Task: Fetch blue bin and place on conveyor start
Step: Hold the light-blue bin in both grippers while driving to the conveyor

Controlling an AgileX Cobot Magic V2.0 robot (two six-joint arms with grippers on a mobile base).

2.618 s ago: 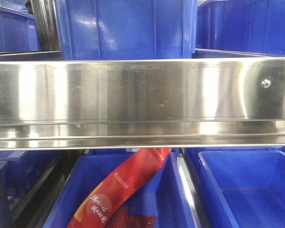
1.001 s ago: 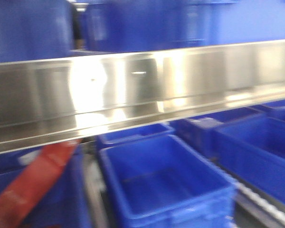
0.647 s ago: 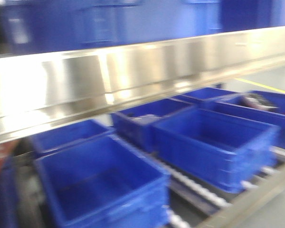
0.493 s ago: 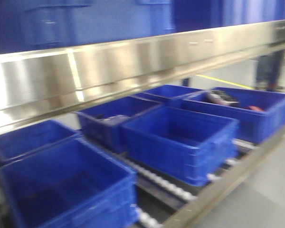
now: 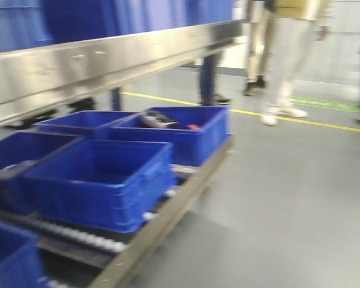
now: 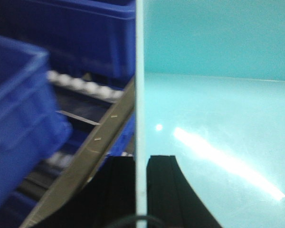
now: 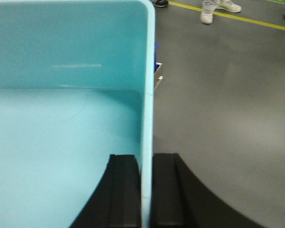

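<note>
Bin [image 7: 61, 133], smooth pale aqua plastic with a thin rim, is gripped by both hands. Left hand [image 6: 141, 164] pinches one wall and right hand [image 7: 146, 161] pinches the opposite one, with black fingers on either side. Left of the bin are ribbed dark-blue crates [image 5: 102, 180] on white rollers [image 6: 80, 88]; right of it is matte grey floor [image 7: 218, 118]. The front view has swung away from the shiny steel rail [image 5: 96, 60] that filled it earlier, and people's legs [image 5: 285, 60] now show.

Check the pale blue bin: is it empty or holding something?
Empty where visible: both wrist views show the blue bin bare inside; the rest is out of frame.
</note>
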